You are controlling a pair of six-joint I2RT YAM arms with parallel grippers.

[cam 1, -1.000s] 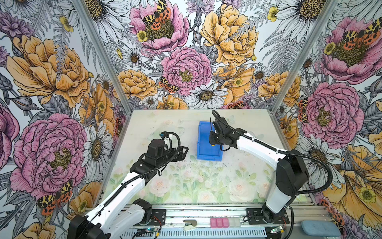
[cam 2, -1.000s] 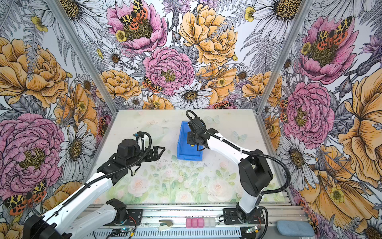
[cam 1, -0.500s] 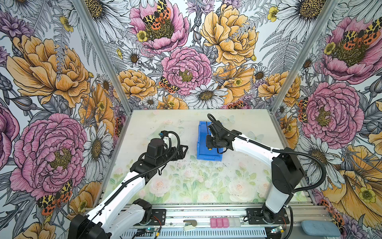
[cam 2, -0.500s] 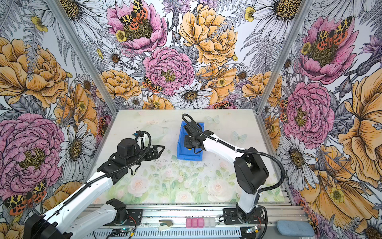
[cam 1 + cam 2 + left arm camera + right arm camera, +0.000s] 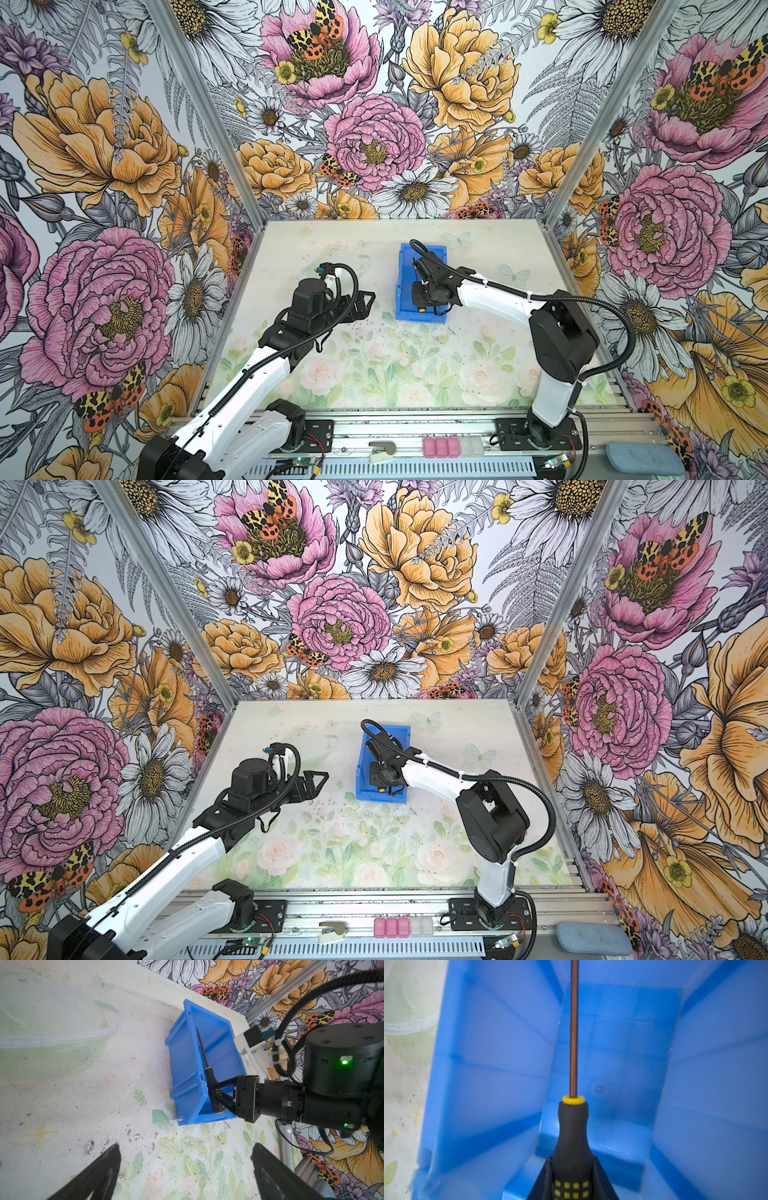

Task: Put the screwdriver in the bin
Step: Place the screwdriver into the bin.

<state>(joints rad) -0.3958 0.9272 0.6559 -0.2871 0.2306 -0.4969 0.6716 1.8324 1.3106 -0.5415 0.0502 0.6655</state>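
The blue bin [image 5: 422, 249] stands on the table right of centre, also in the other top view [image 5: 388, 733]. My right gripper [image 5: 419, 291] hangs over the bin's near end, shut on the black, yellow-dotted handle of the screwdriver [image 5: 211, 1080]. The thin shaft points along the bin toward its far wall, above the floor inside the walls. In the right wrist view the screwdriver [image 5: 573, 1136] sits between the fingers of my right gripper [image 5: 572, 1159], with the bin [image 5: 488, 1064] all around it. My left gripper [image 5: 368, 297] is open and holds nothing, left of the bin [image 5: 187, 1068].
Floral walls close the table in on the left, back and right. On the front rail lie small pink blocks [image 5: 440, 446] and, further right, a grey-blue pad [image 5: 644, 457]. Bare table lies between the two arms in front of the bin.
My right gripper has moved left and lower with the screwdriver, from beside the bin's right wall to within its walls. The left arm has not moved.
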